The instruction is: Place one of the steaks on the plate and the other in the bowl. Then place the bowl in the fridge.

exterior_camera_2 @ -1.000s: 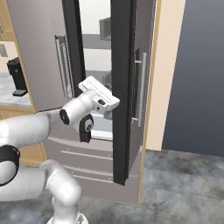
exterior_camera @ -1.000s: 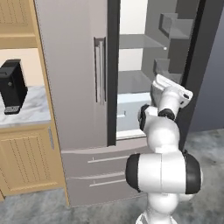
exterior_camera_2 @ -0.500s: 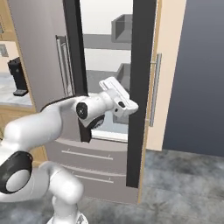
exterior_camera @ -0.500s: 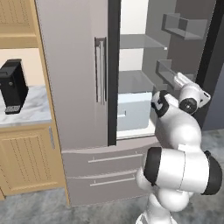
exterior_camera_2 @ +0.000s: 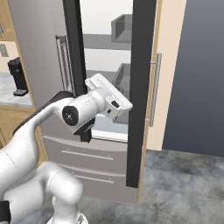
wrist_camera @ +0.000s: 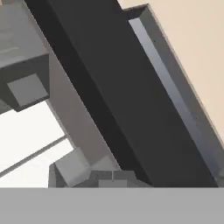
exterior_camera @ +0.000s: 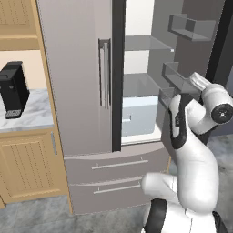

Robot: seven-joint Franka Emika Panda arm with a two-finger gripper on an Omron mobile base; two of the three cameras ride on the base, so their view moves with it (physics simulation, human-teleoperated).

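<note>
Closed on nothing, the claw [wrist_camera: 113,175] sits against the inner face of the fridge's [exterior_camera: 77,91] open right door [exterior_camera_2: 139,87], whose bins [exterior_camera: 179,77] are grey, with a white drawer [exterior_camera: 136,116] inside the compartment.

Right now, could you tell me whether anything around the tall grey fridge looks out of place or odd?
Nothing looks spilled or damaged. The tall grey metallic fridge simply stands with its right door open, the white drawer showing inside, and the shut gripper beside that door's inner edge.

The fridge [exterior_camera: 86,91] opening stands clear above the white drawer [exterior_camera: 136,116]. The open door [exterior_camera_2: 140,87] and its bins [exterior_camera: 179,77] bound the right edge.
</note>
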